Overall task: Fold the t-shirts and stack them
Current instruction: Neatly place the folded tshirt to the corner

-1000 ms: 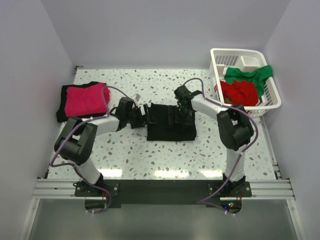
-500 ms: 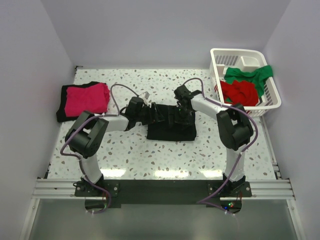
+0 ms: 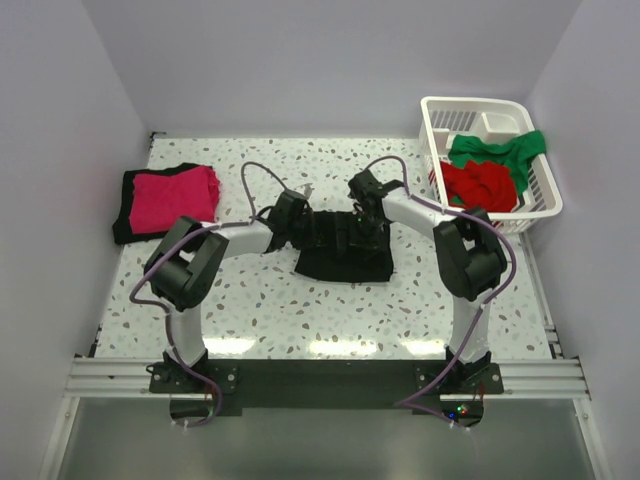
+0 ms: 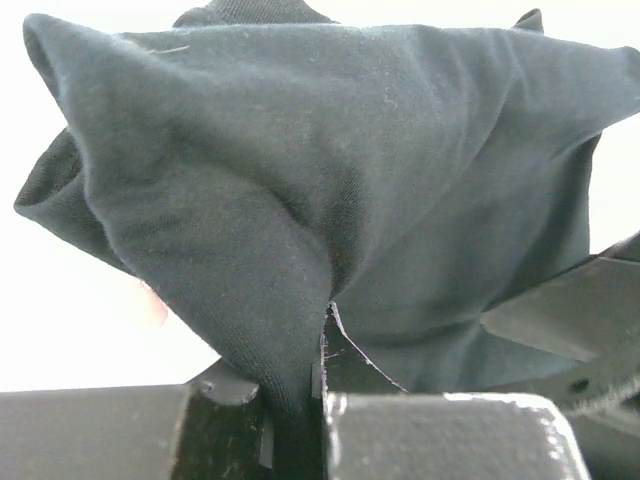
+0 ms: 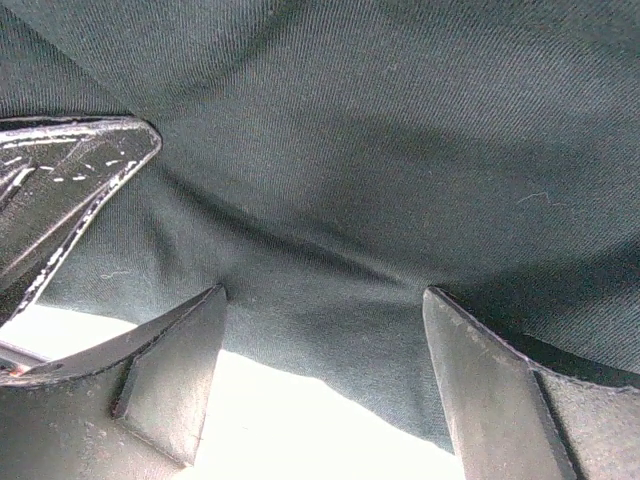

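Table (image 3: 260, 300): pale speckled top, with both arm bases at its near edge.
Black t-shirt (image 3: 345, 262): lies mid-table between the two arms, folded to a rough rectangle. Its near edge is flat on the table, and its far edge sits under both grippers.
Left gripper (image 3: 316, 228): at the shirt's far-left corner. In the wrist view, the fingers (image 4: 440, 435) are pressed together on a pinch of the black fabric.
Right gripper (image 3: 363, 228): over the shirt's far edge, just beside the left gripper. Its fingers (image 5: 170, 370) stand wide apart with the tips dug into the cloth. The fabric spans the gap and nothing is clamped.
Cloth look: dark matte knit. At the left gripper it is gathered into a bunched peak, with deep folds fanning out from the pinch. At the right gripper it is smoother, with shallow creases running from each fingertip.
Stack, far left: the magenta-pink t-shirt (image 3: 172, 195) is folded and lies on a lower black t-shirt (image 3: 128, 218). The black one's edge shows along the left and near sides.
Basket (image 3: 470, 102): white, slatted, at the table's far-right corner, well apart from both grippers.
Basket contents: the red t-shirt (image 3: 478, 183) lies crumpled in the near half. The green t-shirt (image 3: 500, 150) lies beyond it, with one end draped over the right rim.
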{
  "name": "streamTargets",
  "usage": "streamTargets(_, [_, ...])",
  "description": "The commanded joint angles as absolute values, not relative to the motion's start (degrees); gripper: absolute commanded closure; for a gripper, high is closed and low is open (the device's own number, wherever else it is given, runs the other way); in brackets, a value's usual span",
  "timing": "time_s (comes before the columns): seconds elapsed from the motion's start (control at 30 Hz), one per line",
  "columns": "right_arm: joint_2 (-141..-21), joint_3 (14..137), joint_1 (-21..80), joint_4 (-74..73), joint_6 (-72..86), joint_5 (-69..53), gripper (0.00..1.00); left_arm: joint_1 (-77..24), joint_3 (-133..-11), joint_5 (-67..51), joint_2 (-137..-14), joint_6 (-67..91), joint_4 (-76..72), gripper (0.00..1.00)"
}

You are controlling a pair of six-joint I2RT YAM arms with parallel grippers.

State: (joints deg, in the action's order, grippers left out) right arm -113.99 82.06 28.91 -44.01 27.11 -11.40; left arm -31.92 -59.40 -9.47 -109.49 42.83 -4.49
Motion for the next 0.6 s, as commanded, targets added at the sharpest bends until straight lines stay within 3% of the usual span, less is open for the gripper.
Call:
streamTargets(0.0, [-112.77, 82.96, 29.0, -48.24, 24.88, -10.9, 0.16, -31.99, -61.86, -0.19, -110.22, 35.44, 14.05, 1.0])
streamTargets(0.27, [-107.76, 85.25, 29.0, -52.55, 23.12, -8.35, 0.15, -31.91, -70.74, 14.65, -106.7, 23.48, 26.79, 1.0])
streamTargets(0.57, [-103.63, 82.53, 28.92, -52.73, 22.85, -9.67, 0.15, -30.15, -72.25, 24.17, -102.4, 13.98, 30.06, 1.0])
